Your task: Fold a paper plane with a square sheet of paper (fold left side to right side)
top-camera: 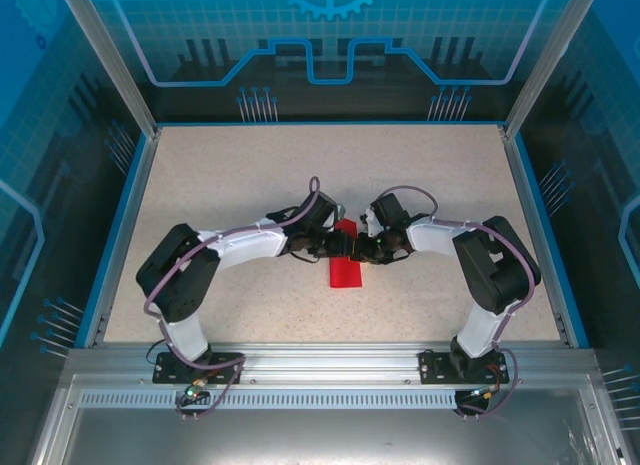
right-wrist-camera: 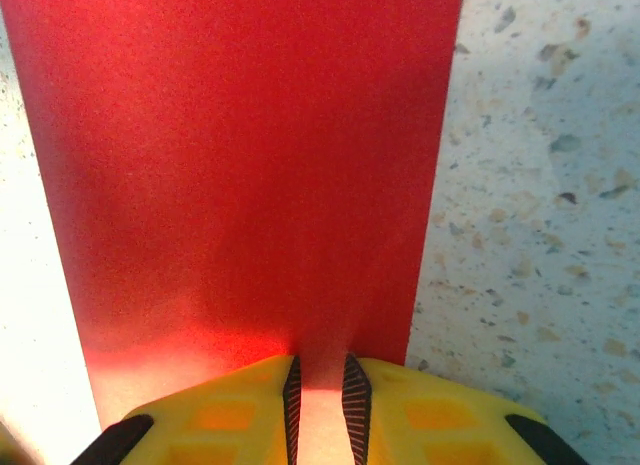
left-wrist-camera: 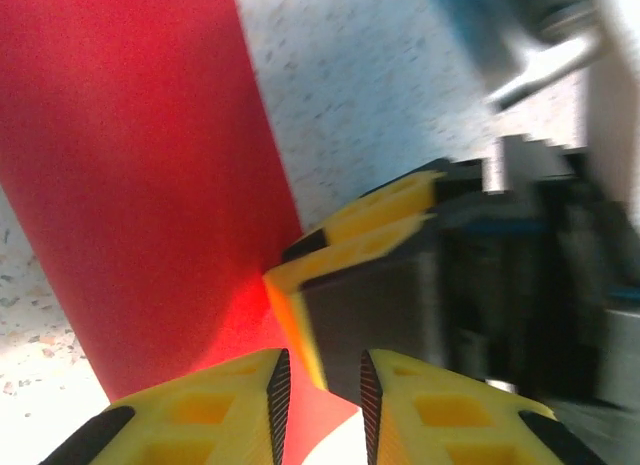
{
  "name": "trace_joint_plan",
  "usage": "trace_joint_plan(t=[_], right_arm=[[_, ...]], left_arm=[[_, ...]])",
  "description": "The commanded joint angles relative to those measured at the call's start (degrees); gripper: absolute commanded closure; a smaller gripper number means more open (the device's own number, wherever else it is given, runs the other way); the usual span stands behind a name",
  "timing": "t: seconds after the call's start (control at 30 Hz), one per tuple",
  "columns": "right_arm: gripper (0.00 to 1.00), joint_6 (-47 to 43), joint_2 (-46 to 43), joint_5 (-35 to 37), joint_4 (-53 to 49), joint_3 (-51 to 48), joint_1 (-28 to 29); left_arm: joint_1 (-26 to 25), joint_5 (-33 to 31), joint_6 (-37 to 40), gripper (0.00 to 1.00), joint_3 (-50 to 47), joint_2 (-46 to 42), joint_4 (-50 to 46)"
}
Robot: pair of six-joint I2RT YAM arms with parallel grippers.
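- As seen from above, left gripper [top-camera: 333,247] reaching in from the left to the far half of the square sheet of paper [top-camera: 347,273], near the middle of the speckled table [top-camera: 200,185].
- From the left wrist: jaws narrow, nearly together, raised over the sheet's right-hand edge. Thin yellow sliver [left-wrist-camera: 295,325] slanting up toward the gap, the right gripper's fingertip. Sheet not nipped, only neared.
- Centre: sheet lying as a narrow red strip, long way running near to far, red face up, flat on the table, near end free of both grippers.
- Right gripper [right-wrist-camera: 318,395] set in from the right, almost tip to tip with the left one over the strip. Jaws likewise narrow, with red visible in the slit between them. Unclear whether pinching the paper or pressing down on it.
- Step in hand, as a judgement: left-over-right fold seemingly laid over, to go by the halved width. Crease probably being set or checked, with no pointed nose formed yet.
- Next move, as a judgement: calls for one gripper pinning the strip and the other sweeping along the crease, with light, even pressure. Thin paper apt to slide or spring open if released unevenly.
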Motion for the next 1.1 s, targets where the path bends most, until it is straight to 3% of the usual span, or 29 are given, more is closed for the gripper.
trace_joint_plan(t=[0.0, 0.57, 0.93, 1.07], right_arm=[[0.76, -1.0, 3.3, 4.8, -6.6, -1.5, 1.1], [0.76, -3.1, 4.2, 5.1, -9.0, -1.6, 1.1], [0.77, -3.4, 4.4, 4.5, -8.9, -1.6, 1.1], [0.77, -3.0, 4.1, 3.8, -8.4, -1.6, 1.2]], left_arm=[[0.8, 1.0, 0.1, 0.73, 0.6, 1.8, -0.5], [5.9, 0.3, 2.3, 0.77, -6.2, 5.3, 1.1], [9.4, -0.7, 4.3, 0.77, -10.0, -4.0, -1.1], [8.4, 2.6, 1.5, 0.79, -11.2, -6.7, 4.6]])
